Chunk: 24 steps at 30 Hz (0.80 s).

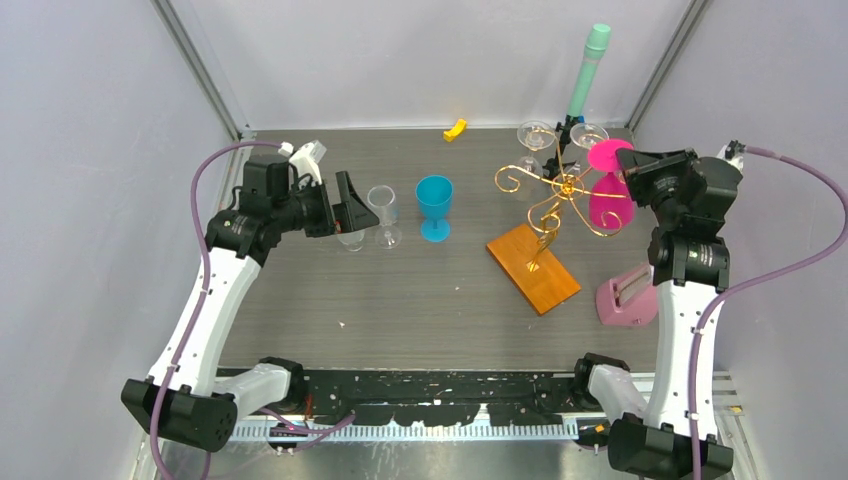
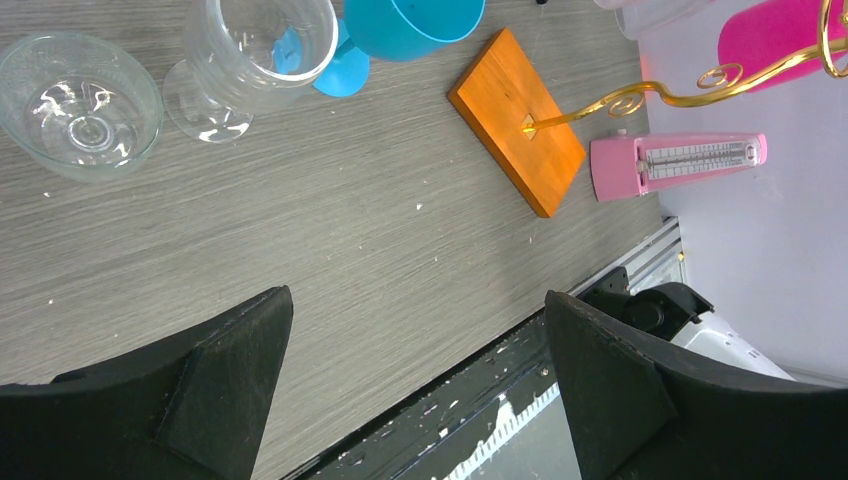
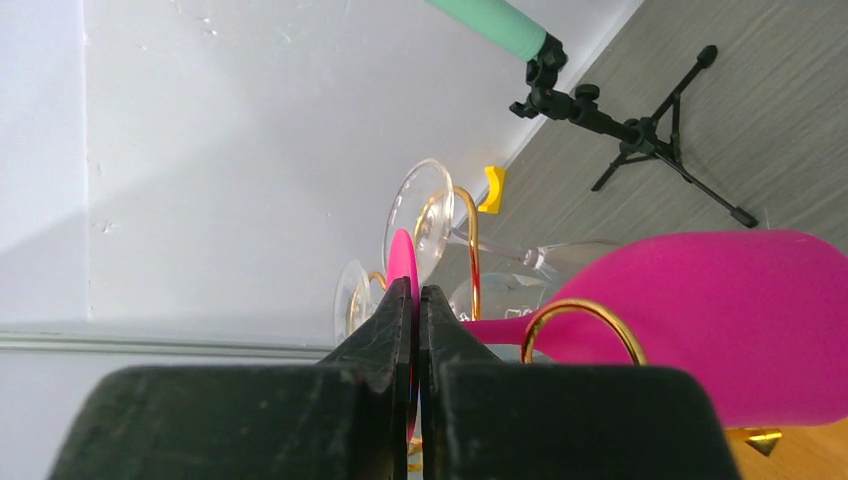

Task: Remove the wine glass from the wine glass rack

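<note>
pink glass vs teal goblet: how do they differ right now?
The pink glass hangs inverted on the rack; the teal goblet stands upright on the table. The pink glass has its foot pinched by the right end effector; the teal goblet is untouched. Both are coloured stemmed cups.

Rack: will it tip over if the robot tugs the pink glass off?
Maybe. The rack is thin wire on a wooden base, with glasses hanging high, so it likely tips easily. The wire probably wobbles. The right gripper pinches the pink glass by its foot, so a slow slide seems safer.
</note>
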Each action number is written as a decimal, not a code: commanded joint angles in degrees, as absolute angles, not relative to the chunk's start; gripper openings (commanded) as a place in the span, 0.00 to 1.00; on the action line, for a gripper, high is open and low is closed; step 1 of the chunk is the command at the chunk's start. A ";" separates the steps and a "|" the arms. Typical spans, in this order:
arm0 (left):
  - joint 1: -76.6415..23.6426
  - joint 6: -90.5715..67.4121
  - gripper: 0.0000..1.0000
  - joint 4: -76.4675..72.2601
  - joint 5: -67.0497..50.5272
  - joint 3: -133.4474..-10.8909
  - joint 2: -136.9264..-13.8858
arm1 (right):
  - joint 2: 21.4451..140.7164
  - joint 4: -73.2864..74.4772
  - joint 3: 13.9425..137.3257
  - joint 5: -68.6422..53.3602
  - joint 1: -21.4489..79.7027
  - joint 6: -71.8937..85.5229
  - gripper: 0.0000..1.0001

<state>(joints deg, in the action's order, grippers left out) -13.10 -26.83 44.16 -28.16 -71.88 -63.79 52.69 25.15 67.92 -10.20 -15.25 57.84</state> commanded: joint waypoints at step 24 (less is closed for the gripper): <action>-12.88 -28.48 1.00 40.59 -30.47 -74.22 -64.23 | 50.28 -5.73 73.09 -13.44 -15.39 54.72 0.00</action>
<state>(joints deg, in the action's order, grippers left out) -13.10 -28.12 43.83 -28.60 -71.90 -64.66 54.74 1.67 68.97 -9.52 -15.25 54.08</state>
